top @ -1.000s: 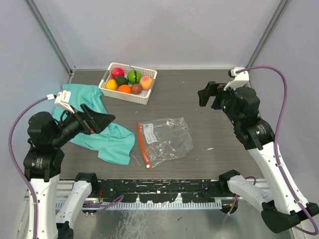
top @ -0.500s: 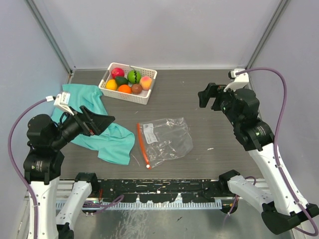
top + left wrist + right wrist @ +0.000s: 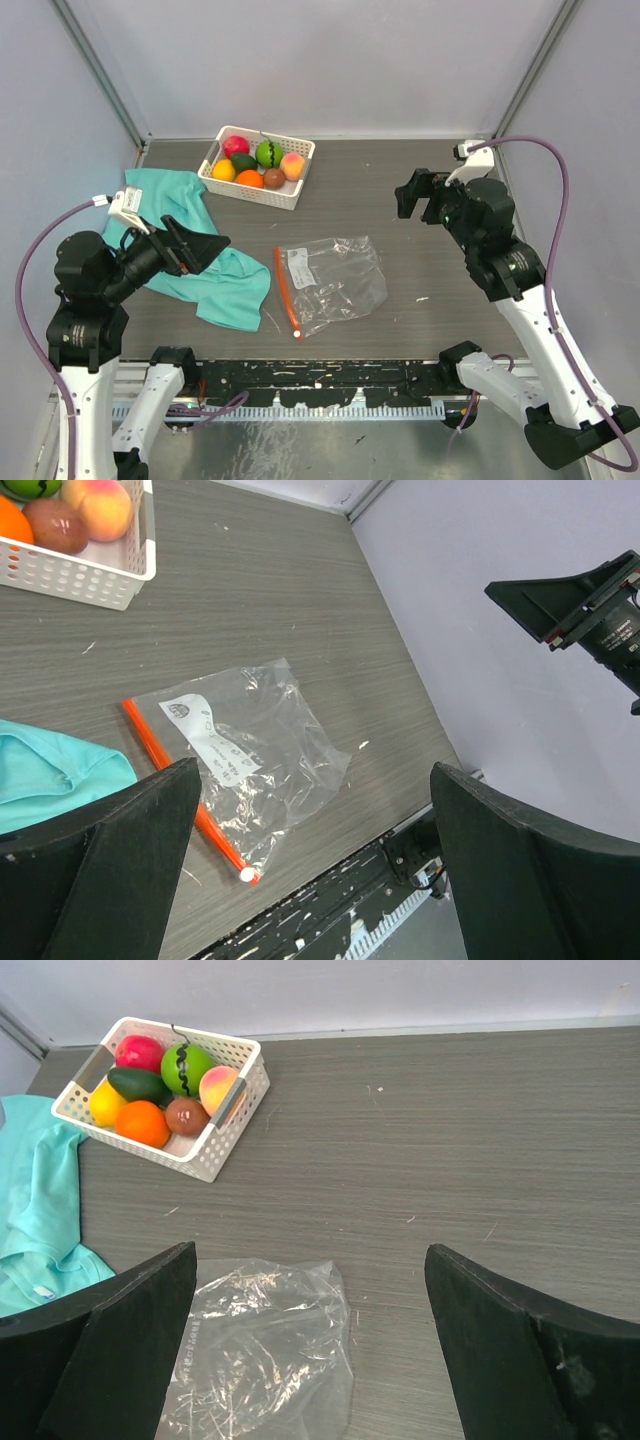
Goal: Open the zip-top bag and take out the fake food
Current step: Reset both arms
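Zip-top bag [image 3: 335, 280] lies flat and crumpled on the table [image 3: 430, 250] between your two arms, where it lay a second ago; its orange-red zipper strip [image 3: 287, 292] runs along its left edge. The fake food [image 3: 257, 163] sits in the white basket [image 3: 290, 197] at the far left, as before, and the teal cloth [image 3: 225, 285] has not moved. Your left gripper [image 3: 212, 245] has sunk slightly and drawn back over the cloth; your right gripper [image 3: 413, 194] has also sunk a little. The bag's white label [image 3: 215, 742] carries dark print with what may be a round mark at one end; it is too small to read. Both grippers have their fingers spread wide and hold nothing. The bag is to the right of the left gripper and well apart from it; from the right gripper it lies nearer you and to the left, also well apart.
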`<action>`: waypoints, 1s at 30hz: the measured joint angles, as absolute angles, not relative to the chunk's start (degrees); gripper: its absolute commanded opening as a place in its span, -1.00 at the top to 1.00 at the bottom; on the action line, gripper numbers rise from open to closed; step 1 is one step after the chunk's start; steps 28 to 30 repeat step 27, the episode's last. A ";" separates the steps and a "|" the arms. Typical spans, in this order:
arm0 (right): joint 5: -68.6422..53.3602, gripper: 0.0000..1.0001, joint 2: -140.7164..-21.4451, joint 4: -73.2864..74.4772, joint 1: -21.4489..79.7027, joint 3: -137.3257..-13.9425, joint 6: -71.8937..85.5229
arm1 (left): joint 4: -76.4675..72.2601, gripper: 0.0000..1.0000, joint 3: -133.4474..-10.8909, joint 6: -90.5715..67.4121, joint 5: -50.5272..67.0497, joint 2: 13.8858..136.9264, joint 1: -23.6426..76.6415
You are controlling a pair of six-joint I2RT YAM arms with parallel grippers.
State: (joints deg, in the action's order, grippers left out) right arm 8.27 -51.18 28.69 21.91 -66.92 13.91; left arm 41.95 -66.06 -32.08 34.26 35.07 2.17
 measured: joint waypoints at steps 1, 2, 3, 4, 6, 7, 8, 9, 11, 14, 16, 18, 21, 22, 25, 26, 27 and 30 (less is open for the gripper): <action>8.27 -1.00 -51.18 28.75 21.91 -66.74 13.91 | 41.95 -0.96 -66.04 -32.08 34.26 35.07 2.17; 8.27 -1.00 -51.16 28.73 21.91 -66.61 13.91 | 41.93 -0.96 -65.93 -32.10 34.26 35.07 2.17; 8.27 -1.00 -51.09 28.75 21.93 -66.52 13.89 | 41.93 -0.96 -65.80 -32.10 34.26 35.07 2.17; 8.27 -1.00 -51.03 28.73 21.96 -66.52 13.91 | 41.93 -0.96 -65.60 -32.10 34.24 35.07 2.17; 8.27 -1.00 -50.85 28.73 21.96 -66.52 13.89 | 41.93 -0.96 -65.12 -32.10 34.13 35.09 2.17; 8.27 -1.00 -50.72 28.71 21.96 -66.52 13.91 | 41.91 -0.96 -65.01 -32.10 34.09 35.14 2.17; 8.27 -1.00 -50.61 28.71 21.96 -66.52 13.91 | 41.89 -0.96 -64.95 -32.12 34.06 35.18 2.17; 8.32 -1.00 -50.52 28.71 21.96 -66.52 13.89 | 41.85 -0.96 -64.93 -32.14 34.02 35.24 2.17; 8.49 -1.00 -50.43 28.69 21.96 -66.52 13.89 | 41.76 -0.96 -64.90 -32.16 33.91 35.42 2.17; 8.75 -1.00 -50.28 28.69 21.96 -66.52 13.89 | 41.06 -0.96 -64.90 -32.14 33.87 36.29 2.17; 8.82 -1.00 -50.22 28.67 21.96 -66.52 13.89 | 40.80 -0.96 -64.90 -32.12 33.87 37.19 2.17; 8.84 -1.00 -50.24 28.45 21.96 -66.52 13.91 | 40.80 -0.96 -64.90 -32.10 33.87 37.80 2.17; 8.99 -1.00 -50.24 28.27 21.98 -66.46 13.91 | 40.49 -0.96 -64.55 -32.10 33.71 37.87 2.17; 9.04 -1.00 -50.22 28.25 21.98 -66.41 13.91 | 40.49 -0.96 -64.47 -32.10 33.69 37.76 2.17; 9.32 -1.00 -50.24 28.27 21.98 -66.19 13.91 | 40.36 -0.96 -64.47 -32.05 33.69 37.80 2.17; 9.41 -1.00 -50.24 28.27 21.98 -66.13 13.89 | 40.36 -0.96 -64.47 -32.05 33.71 37.91 2.17; 9.52 -1.00 -50.24 28.27 21.98 -66.06 13.87 | 40.34 -0.96 -64.47 -32.05 33.71 38.06 2.17; 9.52 -1.00 -50.24 28.27 21.98 -66.06 13.87 | 40.34 -0.96 -64.47 -32.05 33.71 38.06 2.17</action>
